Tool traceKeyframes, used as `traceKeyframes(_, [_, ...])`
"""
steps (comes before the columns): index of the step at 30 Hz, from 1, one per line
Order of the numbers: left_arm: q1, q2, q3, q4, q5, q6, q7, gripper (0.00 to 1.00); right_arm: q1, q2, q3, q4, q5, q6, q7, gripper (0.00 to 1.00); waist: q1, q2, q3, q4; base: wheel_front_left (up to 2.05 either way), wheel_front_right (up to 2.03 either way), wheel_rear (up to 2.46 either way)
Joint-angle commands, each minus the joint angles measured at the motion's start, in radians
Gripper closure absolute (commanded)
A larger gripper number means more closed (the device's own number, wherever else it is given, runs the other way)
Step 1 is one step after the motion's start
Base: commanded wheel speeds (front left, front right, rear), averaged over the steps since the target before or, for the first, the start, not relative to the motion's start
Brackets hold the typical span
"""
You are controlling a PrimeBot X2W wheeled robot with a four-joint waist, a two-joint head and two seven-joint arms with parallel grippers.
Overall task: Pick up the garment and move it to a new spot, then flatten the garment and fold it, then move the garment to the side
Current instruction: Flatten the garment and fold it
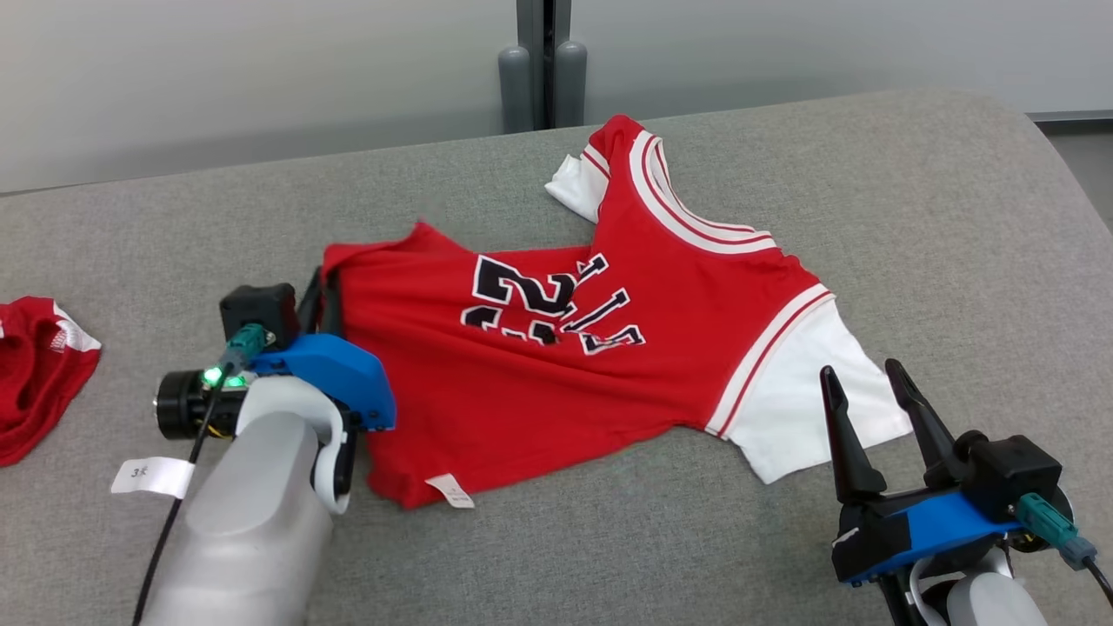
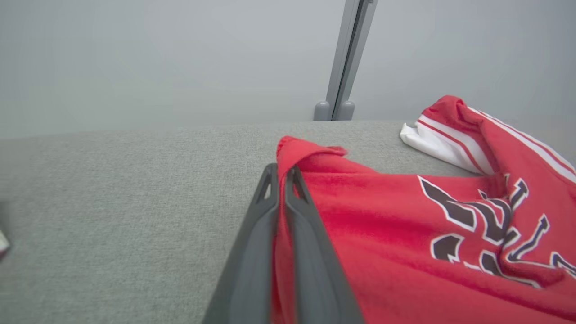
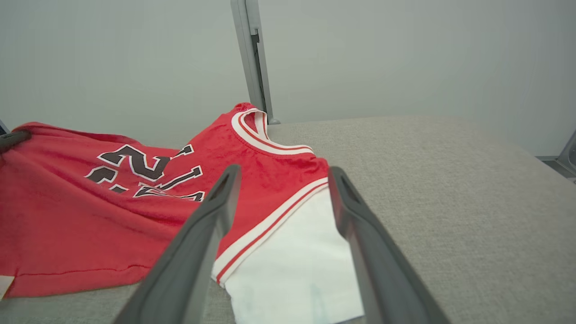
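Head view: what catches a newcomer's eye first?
The red T-shirt with white sleeves and black lettering lies rumpled across the grey fabric table. The left gripper is shut on its left edge; the right gripper hangs open by the near white sleeve.

left gripper (image 2: 282, 173) pinching garment (image 2: 405, 252) hem (red fabric between fingers); grey table (image 2: 135, 202)

- The garment (image 1: 522, 391) covered the middle of the desk (image 1: 939, 226); right of it and beyond it the grey top lay open.
- On the left, bare desk ran to a second red cloth (image 1: 35, 382) at the edge, with a white paper slip (image 1: 152, 476) nearby.
- A grey post (image 1: 543, 69) stood behind the far edge.
- The left claw (image 2: 281, 171), clamped on the garment's hem, and its pale forearm (image 1: 252, 504) blocked the near left.
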Motion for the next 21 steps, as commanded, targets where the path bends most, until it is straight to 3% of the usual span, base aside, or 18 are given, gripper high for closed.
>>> traceKeyframes(1, [-0.021, 0.015, 0.005, -0.013, 0.012, 0.011, -0.007, 1.00, -0.008, -0.002, 0.002, -0.002, 0.000, 0.000, 0.004, 0.00, 0.0000, -0.0001, -0.001, 0.001, 0.00, 0.00, 0.00])
traceKeyframes(5, [-0.033, 0.039, 0.005, -0.031, 0.034, 0.028, -0.012, 1.00, -0.005, -0.002, 0.005, 0.000, 0.005, 0.000, 0.007, 0.00, 0.0000, -0.0001, -0.005, -0.003, 0.00, 0.00, 0.00])
traceKeyframes(6, [-0.036, 0.044, 0.004, -0.034, 0.041, 0.033, -0.012, 0.90, -0.005, -0.002, 0.005, 0.001, 0.007, 0.000, 0.008, 0.00, 0.0000, -0.0001, -0.005, -0.006, 0.00, 0.00, 0.00])
traceKeyframes(7, [-0.034, 0.045, 0.004, -0.034, 0.043, 0.035, -0.012, 0.59, -0.005, -0.002, 0.003, 0.002, 0.009, 0.000, 0.008, 0.00, 0.0000, -0.0001, -0.006, -0.008, 0.00, 0.00, 0.00])
traceKeyframes(8, [-0.028, 0.044, 0.007, -0.031, 0.042, 0.035, -0.012, 0.00, -0.004, -0.002, 0.002, 0.004, 0.010, 0.000, 0.009, 0.00, 0.0000, -0.0001, -0.007, -0.010, 0.00, 0.00, 0.00])
traceKeyframes(14, [0.032, 0.034, 0.023, -0.052, 0.033, 0.016, -0.012, 0.00, 0.001, -0.002, -0.008, 0.012, 0.021, 0.000, 0.010, 0.00, 0.0000, -0.0001, -0.013, -0.011, 0.00, 0.00, 0.00])
traceKeyframes(21, [0.145, 0.034, 0.092, -0.204, 0.022, -0.011, -0.012, 0.00, 0.014, -0.002, -0.038, 0.011, 0.020, 0.000, 0.014, 0.00, 0.0000, -0.0001, -0.031, 0.015, 0.00, 0.00, 0.00])
